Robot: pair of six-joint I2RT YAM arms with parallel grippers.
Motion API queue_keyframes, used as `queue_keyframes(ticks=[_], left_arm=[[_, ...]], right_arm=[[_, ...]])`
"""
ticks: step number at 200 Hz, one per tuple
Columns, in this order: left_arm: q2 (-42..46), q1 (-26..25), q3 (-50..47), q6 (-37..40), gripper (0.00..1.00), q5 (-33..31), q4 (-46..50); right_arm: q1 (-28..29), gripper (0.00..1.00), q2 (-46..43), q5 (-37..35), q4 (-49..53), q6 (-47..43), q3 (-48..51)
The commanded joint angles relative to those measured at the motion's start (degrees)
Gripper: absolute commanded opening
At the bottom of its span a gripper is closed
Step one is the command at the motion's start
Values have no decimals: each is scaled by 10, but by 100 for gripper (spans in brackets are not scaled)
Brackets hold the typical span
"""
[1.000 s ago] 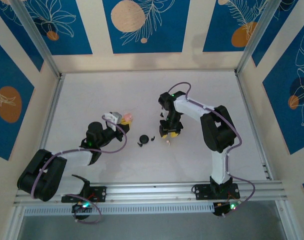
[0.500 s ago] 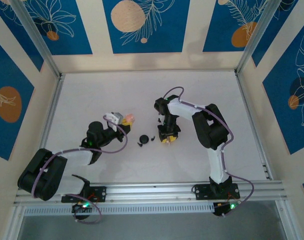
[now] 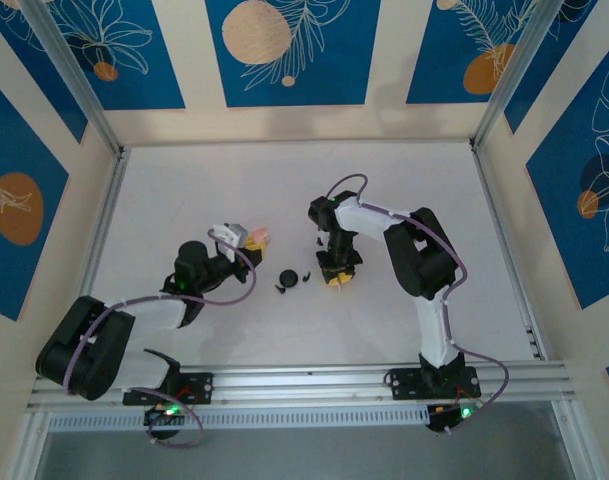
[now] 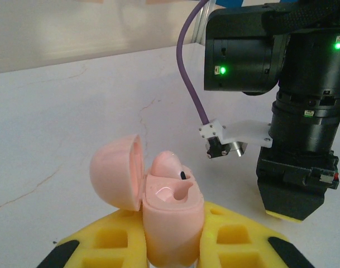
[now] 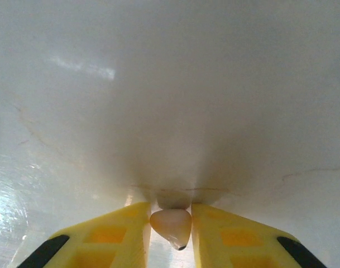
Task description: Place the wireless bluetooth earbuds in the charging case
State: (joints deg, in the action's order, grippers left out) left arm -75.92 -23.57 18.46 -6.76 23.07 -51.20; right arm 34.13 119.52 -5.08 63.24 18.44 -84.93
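The white table (image 3: 414, 180) has plenty of bare surface toward the far wall and out to the right side. Both arms work near its middle, well clear of the aluminium rail (image 3: 314, 378) at the near edge. The right gripper (image 3: 335, 274) is down at the tabletop, its yellow fingers (image 5: 225, 234) pressed in on a pale pink earbud (image 5: 171, 223) from both sides. The bud lies flat on the table, narrow dark tip toward the near edge, away from the wrist camera.

Over on the left, the left gripper (image 3: 242, 238) pinches the pink charging case (image 4: 172, 223). The case stands upright with its lid (image 4: 118, 173) swung open to the left of the wrist view, and a second pink bud (image 4: 167, 163) sits in it. Between the two grippers on the table lie a small black case (image 3: 288, 278) and, just beside it, tiny black earbuds (image 3: 280, 290).
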Motion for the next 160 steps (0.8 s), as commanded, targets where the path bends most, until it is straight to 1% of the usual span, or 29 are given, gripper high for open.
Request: queue_keyframes(ticks=[1, 26, 57, 99, 131, 160], left_arm=[[-2, -8, 20, 19, 11, 18, 10], [-7, -17, 25, 28, 10, 18, 19], [-23, -45, 36, 55, 10, 30, 26], [-87, -90, 72, 89, 10, 59, 22], [-144, -121, 93, 81, 10, 65, -29], [-188, -140, 116, 65, 10, 86, -76]], right_arm=[[4, 23, -6, -10, -15, 6, 22], [4, 22, -37, -17, -35, 13, 39], [-6, 21, -95, -19, -75, 29, 71], [-32, 21, -195, -30, -118, 45, 121], [-57, 21, -283, -19, -160, 60, 161], [-58, 21, -354, 15, -218, 41, 188]])
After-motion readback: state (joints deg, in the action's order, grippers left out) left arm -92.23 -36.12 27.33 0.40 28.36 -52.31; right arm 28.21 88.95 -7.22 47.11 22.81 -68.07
